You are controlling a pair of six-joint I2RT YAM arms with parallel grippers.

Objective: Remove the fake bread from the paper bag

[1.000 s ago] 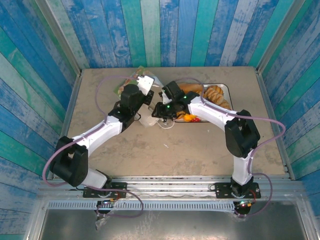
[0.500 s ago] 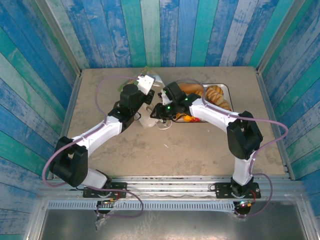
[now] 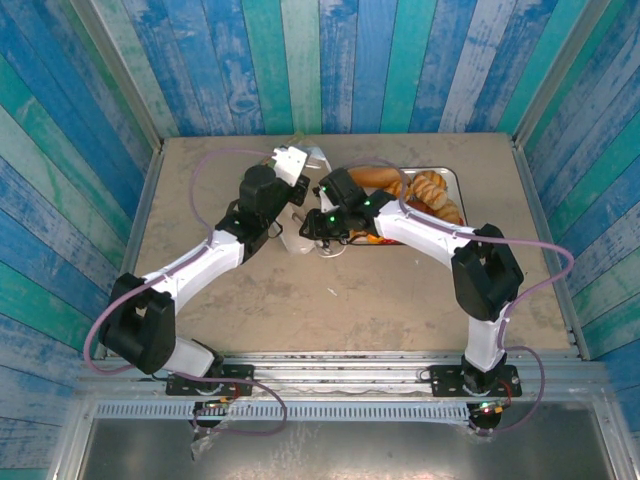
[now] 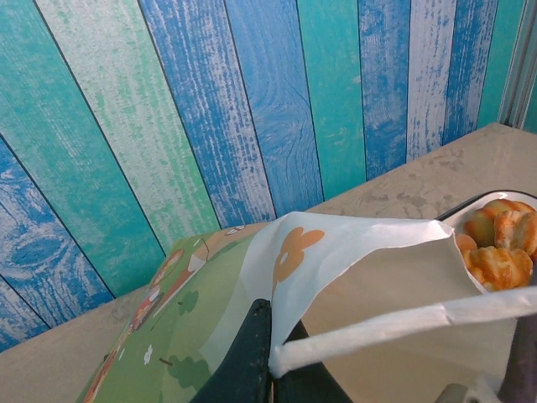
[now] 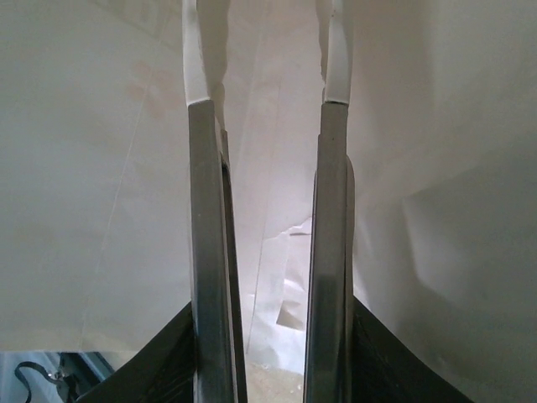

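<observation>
**Fig. State of unloading.** Several bread [image 3: 420, 188] pieces lie on the tray [image 3: 456, 176] at your right, outside the bag [image 3: 296, 238]; that much of the task is done. The bag sits between the two arms, just beside the tray. Your left gripper [image 4: 273, 374] is pinched closed on the bag's rim [image 4: 394, 323], lifting the mouth open, with the bread [image 4: 495, 243] and the tray rim [image 4: 466, 206] in view past the paper. Your right gripper [image 5: 268, 344] appears to be clamped on a pair of grey, white-tipped tongs [image 5: 205, 252], which reach deep into the bag [image 5: 101, 168]. The tong arms stand narrowly apart with nothing visible between them, only white paper. You cannot tell whether any bread remains inside. If some does, it is left to be gripped, drawn out and set down.
</observation>
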